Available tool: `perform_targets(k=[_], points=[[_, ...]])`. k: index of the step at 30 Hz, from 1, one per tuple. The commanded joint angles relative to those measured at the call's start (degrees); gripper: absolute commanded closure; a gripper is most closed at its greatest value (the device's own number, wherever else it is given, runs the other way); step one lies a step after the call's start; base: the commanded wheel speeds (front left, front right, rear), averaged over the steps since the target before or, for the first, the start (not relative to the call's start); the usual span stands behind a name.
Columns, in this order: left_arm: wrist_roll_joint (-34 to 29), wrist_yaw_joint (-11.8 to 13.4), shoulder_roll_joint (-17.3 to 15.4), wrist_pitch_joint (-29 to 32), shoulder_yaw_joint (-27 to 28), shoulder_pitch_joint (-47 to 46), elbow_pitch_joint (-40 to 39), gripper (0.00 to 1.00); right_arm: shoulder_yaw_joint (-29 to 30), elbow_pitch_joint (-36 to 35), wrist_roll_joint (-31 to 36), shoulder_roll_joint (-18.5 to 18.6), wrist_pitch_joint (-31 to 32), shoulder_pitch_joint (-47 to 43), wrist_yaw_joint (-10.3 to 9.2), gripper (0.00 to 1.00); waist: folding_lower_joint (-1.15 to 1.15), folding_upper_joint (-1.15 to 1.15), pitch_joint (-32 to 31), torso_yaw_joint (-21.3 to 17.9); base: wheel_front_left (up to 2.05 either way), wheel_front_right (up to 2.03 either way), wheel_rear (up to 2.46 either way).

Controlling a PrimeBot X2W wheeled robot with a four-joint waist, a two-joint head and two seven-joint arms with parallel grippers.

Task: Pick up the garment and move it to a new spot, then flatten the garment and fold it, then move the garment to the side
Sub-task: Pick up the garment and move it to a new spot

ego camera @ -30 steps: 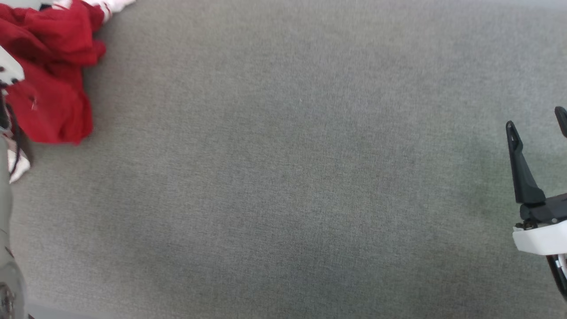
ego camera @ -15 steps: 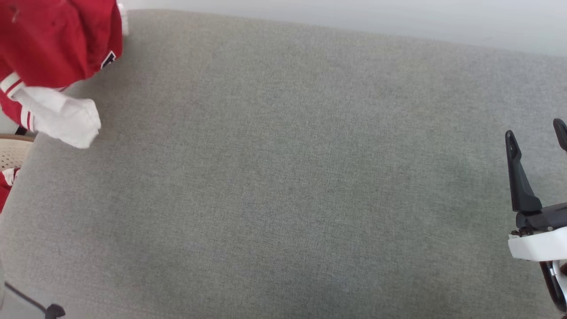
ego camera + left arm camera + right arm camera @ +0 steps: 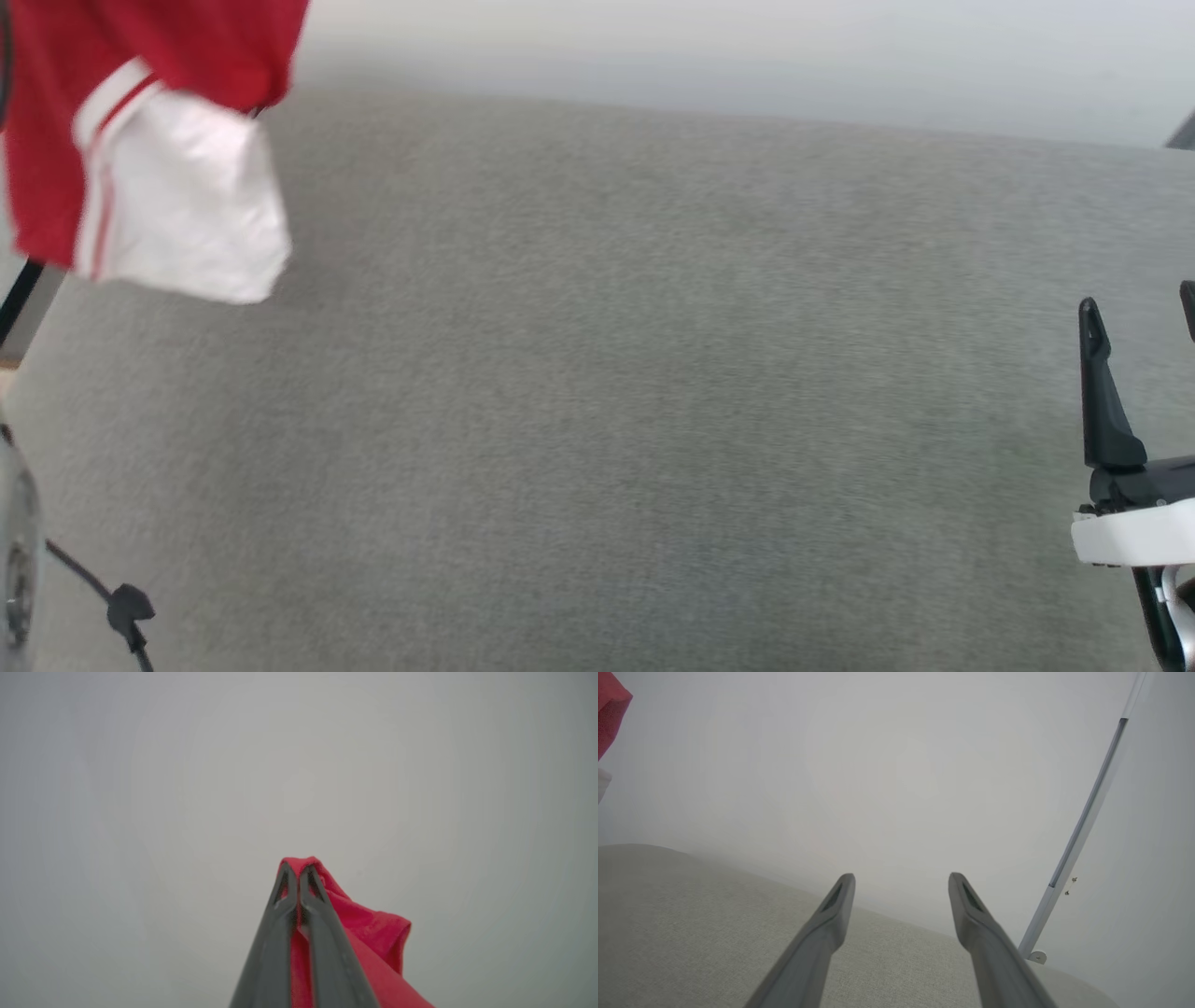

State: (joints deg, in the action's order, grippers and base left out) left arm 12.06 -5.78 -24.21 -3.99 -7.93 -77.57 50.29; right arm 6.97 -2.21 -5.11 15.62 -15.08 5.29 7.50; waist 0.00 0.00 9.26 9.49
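The garment [image 3: 140, 103], red with a white striped sleeve, hangs in the air at the upper left of the head view, above the left end of the grey cushion [image 3: 607, 392]. In the left wrist view my left gripper [image 3: 297, 877] is shut on a pinch of the red fabric [image 3: 369, 926], which bunches past the fingertips and drapes down to the right. A red corner of the garment [image 3: 609, 709] shows at the far left of the right wrist view. My right gripper [image 3: 1139, 313] stands open and empty at the right edge, above the cushion [image 3: 691, 933].
A pale wall lies beyond the cushion's far edge. A slim metal pole [image 3: 1083, 830] rises at the right of the right wrist view. A black cable with a clip [image 3: 126, 607] hangs at the lower left, in front of the cushion's near left part.
The head camera has tilted up, bringing the cushion's far edge and wall into view. The garment has risen off the cushion and now hangs free, its white sleeve dangling.
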Motion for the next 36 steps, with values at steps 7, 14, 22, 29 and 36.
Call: perform_targets(k=[7,14,22,29,36], points=[[1.78,-1.22,2.32,8.16,-3.77,3.58,-12.33,1.00,2.45,-0.71,1.09,-2.39,-0.11,-1.75,-0.02,0.00,0.00,0.00,-2.81,-6.61,0.00,0.00,0.00],[3.84,-1.22,3.61,15.94,-5.83,9.19,-22.28,1.00,4.33,-0.15,1.54,-3.01,-0.11,-2.06,-0.02,0.00,0.00,0.00,-2.53,-11.88,0.00,0.00,0.00],[7.26,-0.51,7.01,30.21,-10.12,18.15,-33.29,1.00,6.31,0.60,1.59,-4.22,-0.11,-2.48,-0.02,0.00,0.00,0.00,-1.01,-15.19,0.00,0.00,0.00],[9.46,1.89,8.31,43.27,-14.46,28.98,-41.34,1.00,6.11,1.08,0.84,-5.71,-0.11,-1.40,-0.02,0.00,0.00,0.00,1.31,-16.67,0.00,0.00,0.00],[11.29,3.34,8.04,49.61,-17.01,38.28,-41.67,1.00,4.99,1.71,0.33,-6.41,-0.11,0.15,-0.02,0.00,0.00,0.00,3.76,-17.70,0.00,0.00,0.00]])
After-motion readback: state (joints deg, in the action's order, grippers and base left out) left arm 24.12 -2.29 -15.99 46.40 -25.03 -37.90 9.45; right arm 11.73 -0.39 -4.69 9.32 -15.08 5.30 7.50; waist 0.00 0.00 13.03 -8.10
